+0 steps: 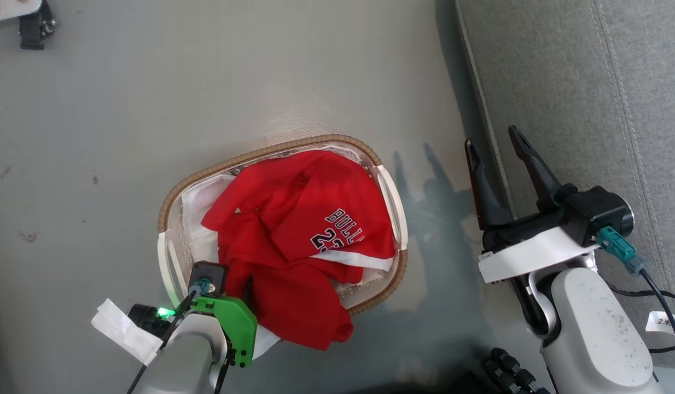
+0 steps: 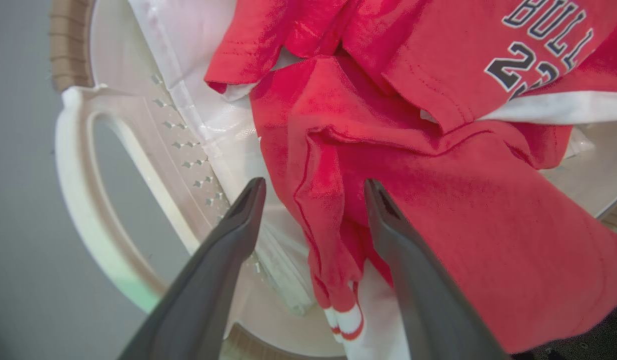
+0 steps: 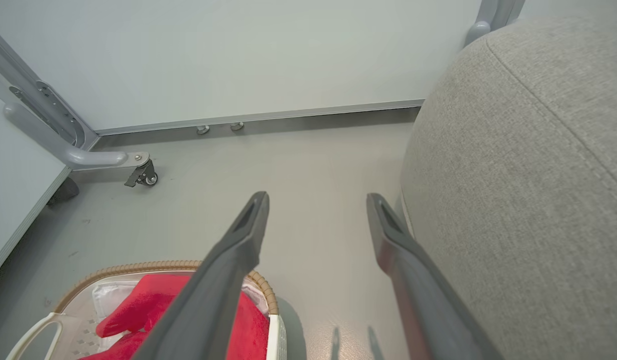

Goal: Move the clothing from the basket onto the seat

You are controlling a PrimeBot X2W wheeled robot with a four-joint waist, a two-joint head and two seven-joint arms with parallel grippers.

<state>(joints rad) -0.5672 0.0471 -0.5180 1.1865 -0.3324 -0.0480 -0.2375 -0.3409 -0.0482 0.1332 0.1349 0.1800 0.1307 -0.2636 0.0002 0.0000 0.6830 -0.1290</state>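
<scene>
Along the right of the head view, the big grey fabric-upholstered seat (image 1: 616,82) with its stitched seam is stretching away, well larger than anything else. Beside it, on the plain grey floor (image 1: 151,82), the oval white perforated plastic basket (image 1: 272,149) with the brown woven rim is sitting. The bright red clothing (image 1: 299,219) with white trim is lying heaped inside it, one garment draping over the near rim and the "BULLS" print facing up.

The left gripper (image 2: 313,182) is hovering close over the heap, its two long dark fingers spread wide and grasping nothing, with a raised red fold running between them. The right gripper (image 1: 491,137) is likewise standing released and empty, hanging over the floor at the seat's edge.

To do this pick well, I judge the left arm should be sinking straight onto that fold and pinching red cloth alone. The finger over the white liner cloth (image 2: 208,120) should be keeping clear of it, and the lift should be going high enough that trailing hems are clearing the rim.
</scene>
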